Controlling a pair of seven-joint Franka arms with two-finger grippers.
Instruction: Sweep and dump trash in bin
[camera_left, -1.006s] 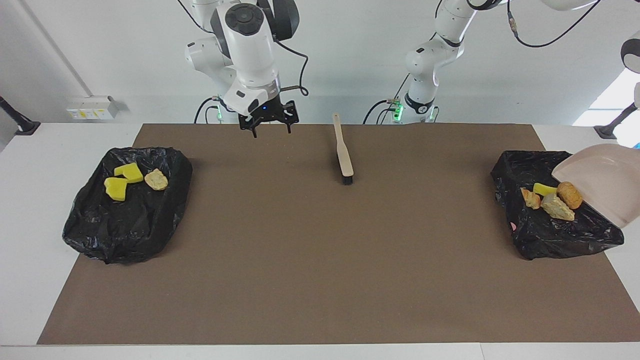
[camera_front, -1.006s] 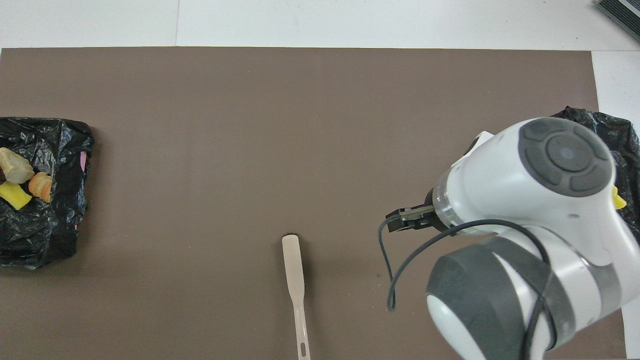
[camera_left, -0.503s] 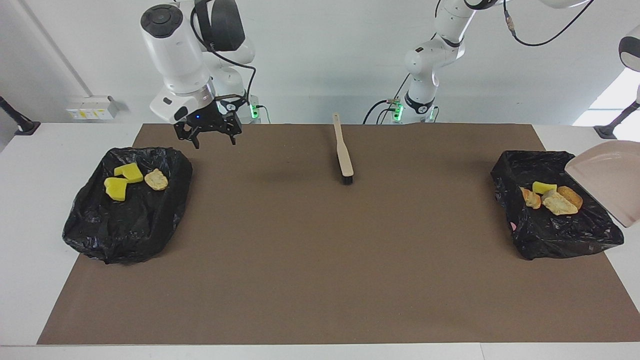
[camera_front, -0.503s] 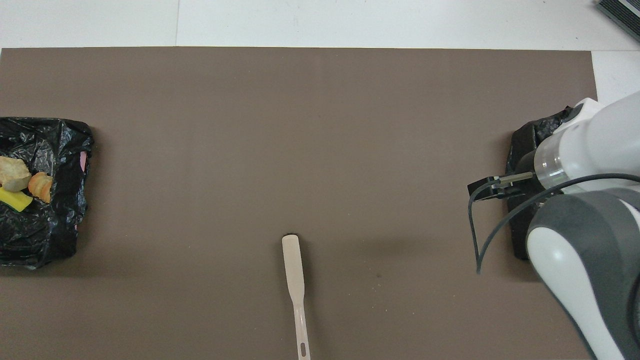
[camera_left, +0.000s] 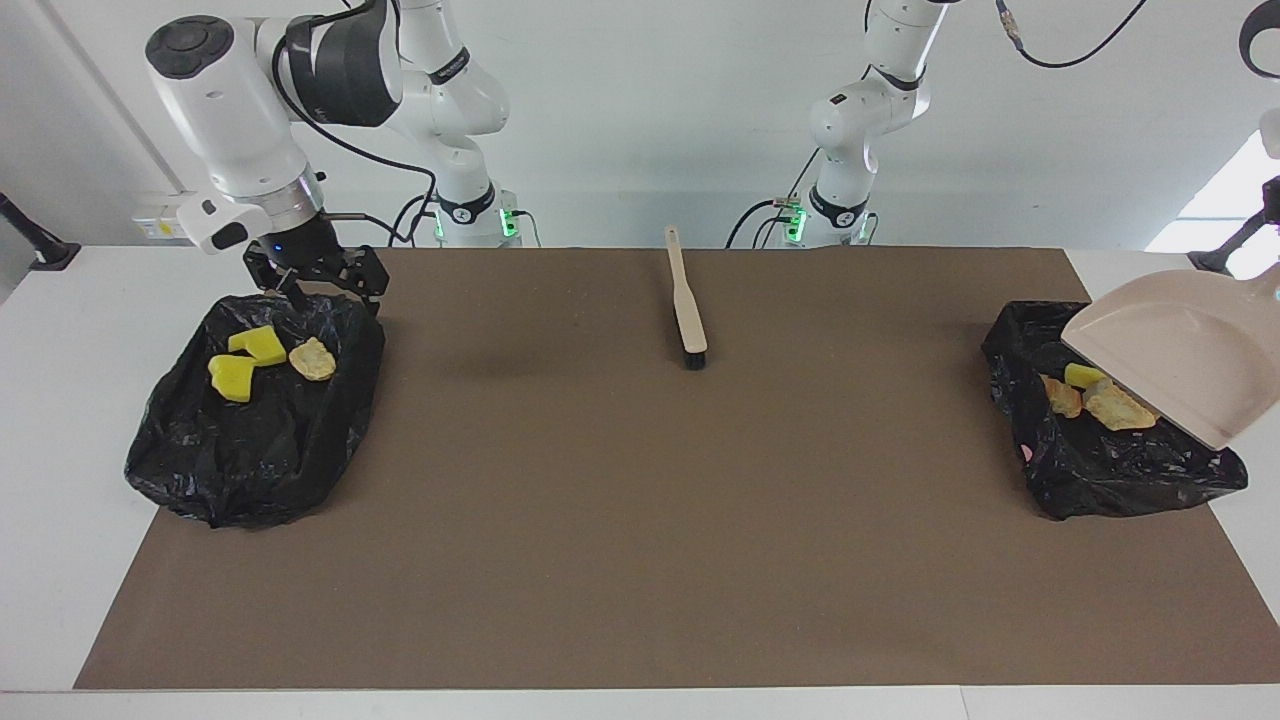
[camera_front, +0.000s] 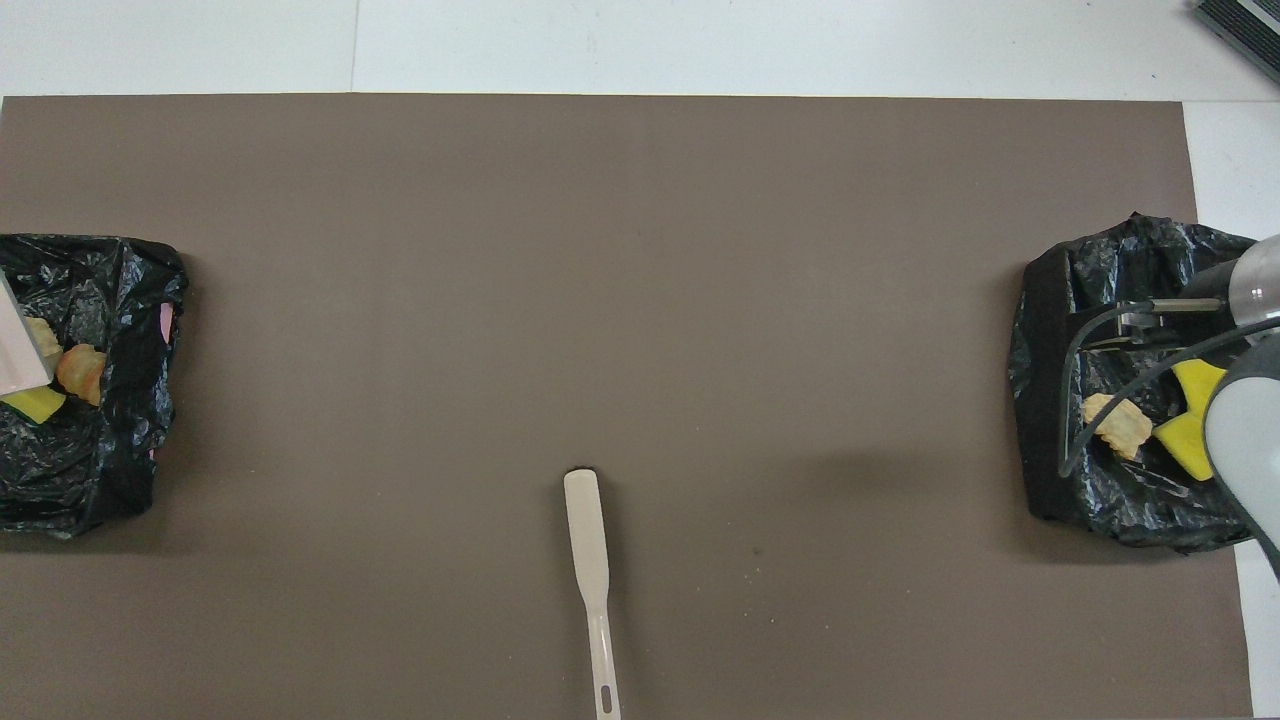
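Note:
The trash lies in two black-bag bins. Two yellow sponge chunks (camera_left: 245, 360) and a bread piece (camera_left: 312, 358) rest in the bin (camera_left: 250, 450) at the right arm's end. My right gripper (camera_left: 318, 292) hangs open high over that bin, holding nothing. In the bin (camera_left: 1110, 470) at the left arm's end lie bread pieces (camera_left: 1115, 408) and a yellow chunk (camera_left: 1082, 375). The beige dustpan (camera_left: 1180, 350) hangs tilted over them, covering some of them. Its handle runs out of view to my left gripper, which is hidden.
The beige hand brush (camera_left: 687, 305) lies on the brown mat (camera_left: 640, 520) midway between the arms, bristles pointing away from the robots. White table shows around the mat.
My right gripper has swung from the mat's middle to over the bin at its own end. The dustpan has moved further in over its bin.

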